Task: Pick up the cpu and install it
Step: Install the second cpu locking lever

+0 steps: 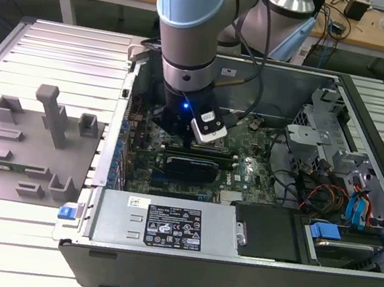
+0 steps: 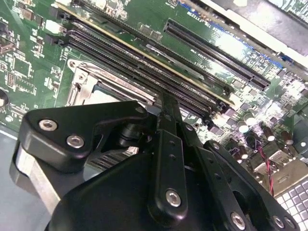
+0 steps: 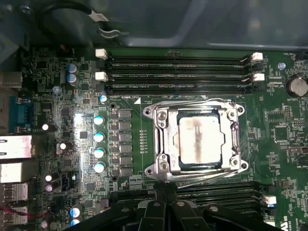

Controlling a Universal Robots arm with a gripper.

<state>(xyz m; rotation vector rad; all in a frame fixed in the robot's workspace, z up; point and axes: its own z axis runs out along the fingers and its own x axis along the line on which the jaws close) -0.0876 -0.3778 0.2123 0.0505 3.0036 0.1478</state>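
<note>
The cpu [image 3: 199, 140], a small square chip with a silvery top, lies flat inside the metal-framed socket [image 3: 159, 144] on the green motherboard in the first wrist view. My gripper [image 3: 166, 193] hangs just above the board beside the socket's edge, over the memory slots. Its black fingers are pressed together, shut on nothing. In the second wrist view the gripper [image 2: 164, 100] points at the memory slots [image 2: 144, 62], with a corner of the socket [image 2: 89, 86] beside it. The arm's wrist [image 1: 183, 105] reaches down into the open computer case in the exterior view.
A grey fixture plate [image 1: 21, 152] with upright pegs lies on the slatted table at the exterior view's left. Inside the case are a power supply [image 1: 164, 223], an expansion card [image 1: 188, 166], drive cages [image 1: 326, 136] and loose cables [image 1: 316, 197]. Capacitors [image 3: 98, 144] stand near the socket.
</note>
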